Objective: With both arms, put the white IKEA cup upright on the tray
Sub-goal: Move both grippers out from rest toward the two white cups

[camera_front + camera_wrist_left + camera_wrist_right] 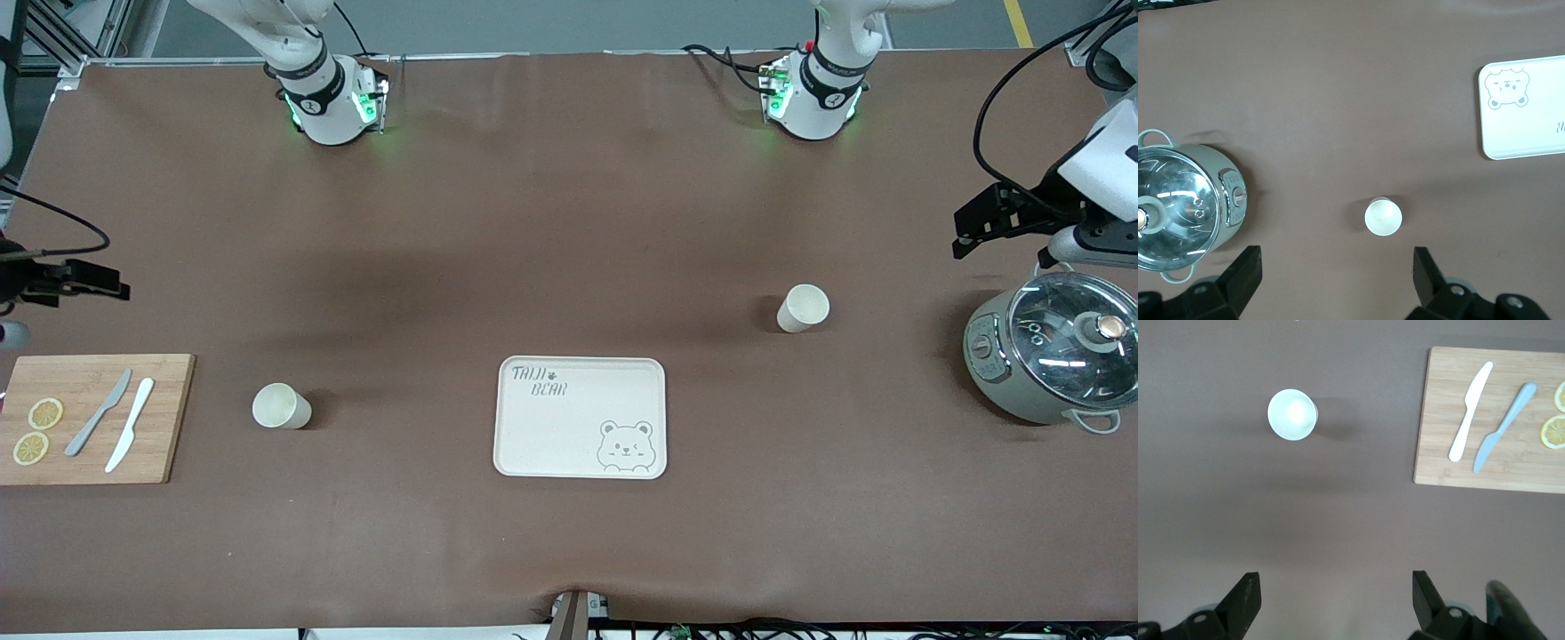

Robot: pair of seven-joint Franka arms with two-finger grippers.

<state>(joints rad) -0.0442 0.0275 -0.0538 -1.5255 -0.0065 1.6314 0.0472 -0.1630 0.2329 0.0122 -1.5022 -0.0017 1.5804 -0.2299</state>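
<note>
Two white cups stand upright on the brown table. One cup [803,308] [1383,217] is between the cream bear tray [580,416] [1521,143] and the pot. The other cup [281,406] [1292,415] stands between the tray and the cutting board. The tray has nothing on it. My left gripper [969,233] [1336,267] hangs open over the table beside the pot, apart from the first cup. My right gripper [107,286] [1336,587] hangs open over the table at the right arm's end, by the board, holding nothing.
A grey-green pot with a glass lid [1049,356] [1178,210] sits at the left arm's end. A wooden cutting board [89,418] [1491,420] at the right arm's end carries two knives and two lemon slices.
</note>
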